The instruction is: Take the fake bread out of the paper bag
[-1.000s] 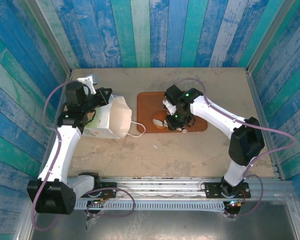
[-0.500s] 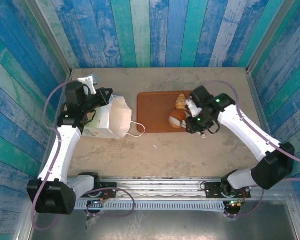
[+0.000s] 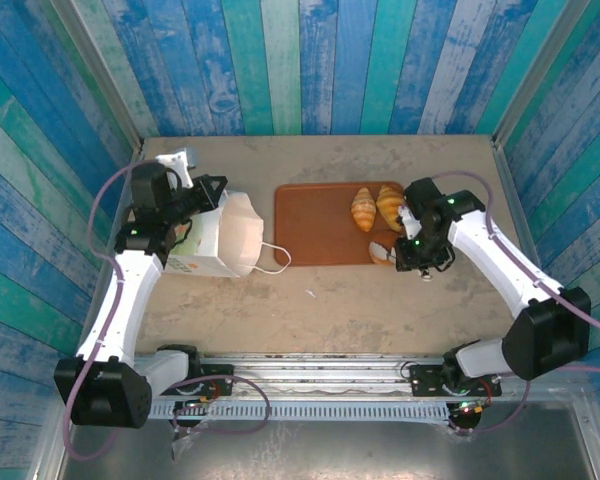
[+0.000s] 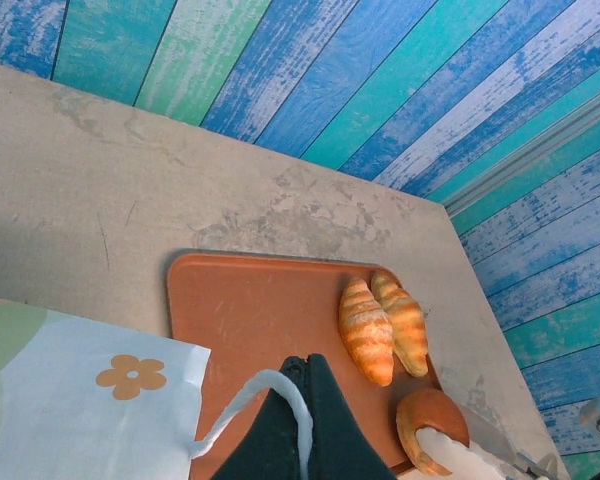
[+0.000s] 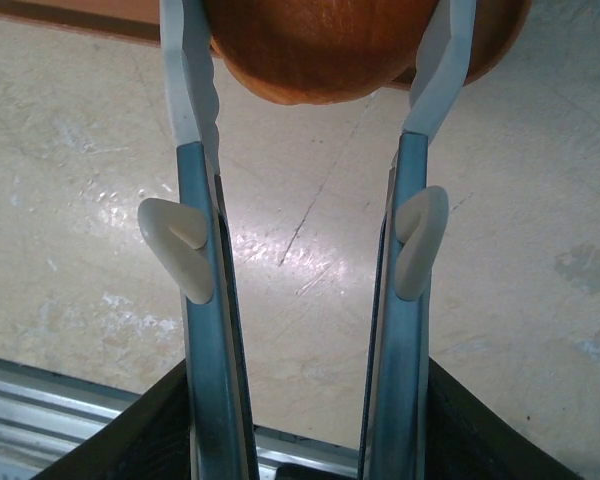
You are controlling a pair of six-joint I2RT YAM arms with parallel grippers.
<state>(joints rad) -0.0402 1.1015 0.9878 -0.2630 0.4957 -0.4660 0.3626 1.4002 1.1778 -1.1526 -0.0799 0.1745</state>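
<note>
Blue and green plank walls (image 3: 330, 60) close in 3 sides of the beige surface (image 3: 330, 310), which takes up the middle of the top view. The left arm (image 3: 120, 290) rises along the left of that frame and the right arm (image 3: 490, 260) bends in from the lower right.

A flat reddish-brown tray (image 3: 310, 225) lies at the centre of the top view. Just left of it lies the white paper bag (image 3: 230, 235), mouth turned towards the tray. An orange flower print (image 4: 130, 377) shows on its side at the lower left of the left wrist view.

2 ridged croissants (image 3: 363, 208) lie side by side on the upper right part of the tray, touching each other.

A round bun (image 3: 382, 252) sits at the tray's lower right corner, at its edge. The right fingers (image 5: 195, 120) are clamped on it, 1 on each side. Whether it rests on the tray or hangs just above it, I cannot tell.

The left fingers (image 4: 302, 410) are together at the bag's upper edge, pinching a thin white loop handle (image 4: 250, 395). The other handle (image 3: 275, 255) lies on the surface, its end touching the tray's lower left corner.
</note>
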